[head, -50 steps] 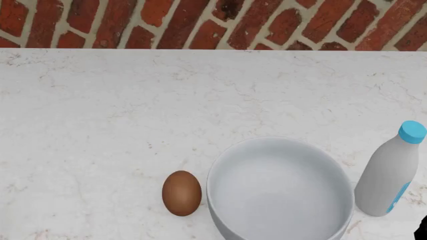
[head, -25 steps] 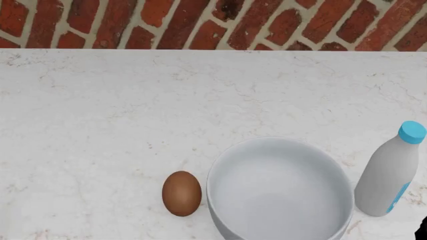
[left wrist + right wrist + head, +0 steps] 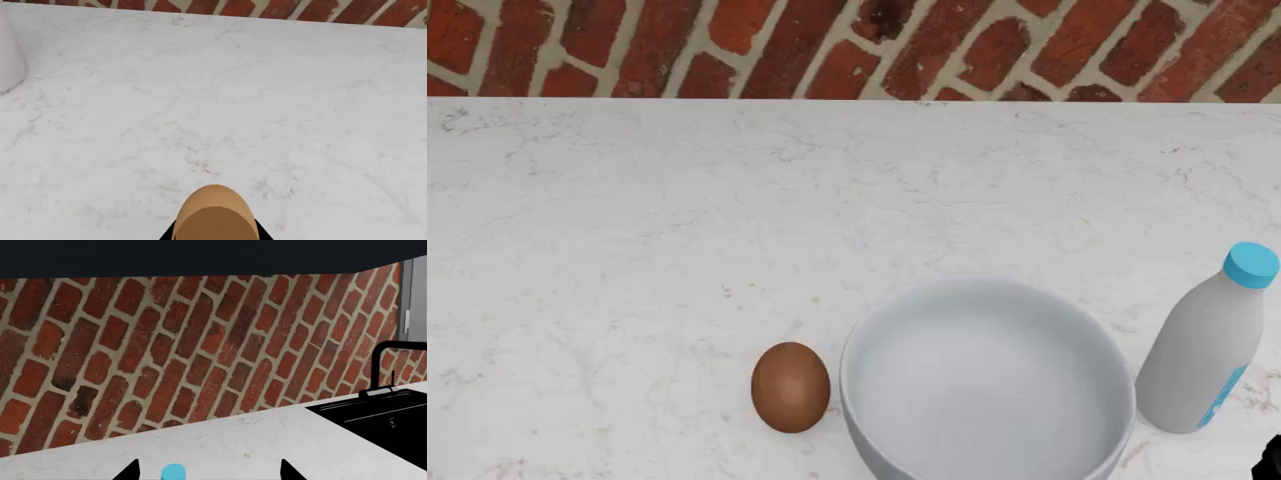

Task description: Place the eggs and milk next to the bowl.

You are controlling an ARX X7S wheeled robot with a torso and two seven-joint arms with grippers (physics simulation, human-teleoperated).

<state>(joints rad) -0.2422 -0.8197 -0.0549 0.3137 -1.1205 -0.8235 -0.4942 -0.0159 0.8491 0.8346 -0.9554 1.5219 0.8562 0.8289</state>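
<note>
Egg, bowl and milk on the marble counter (image 3: 627, 220).
The egg (image 3: 790, 387) lies just left of the bowl (image 3: 988, 375); the milk (image 3: 1208, 345) stands upright just right of it (cap (image 3: 173, 471) well beyond the right gripper's (image 3: 208, 471) spread fingertips). Left gripper's opening: closed on another egg.

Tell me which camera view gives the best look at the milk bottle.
The head view: the milk bottle stands whole and upright, right of the bowl, blue cap and label visible. The right wrist view catches only its blue cap at the frame edge. In the left wrist view it cannot be identified.
</note>
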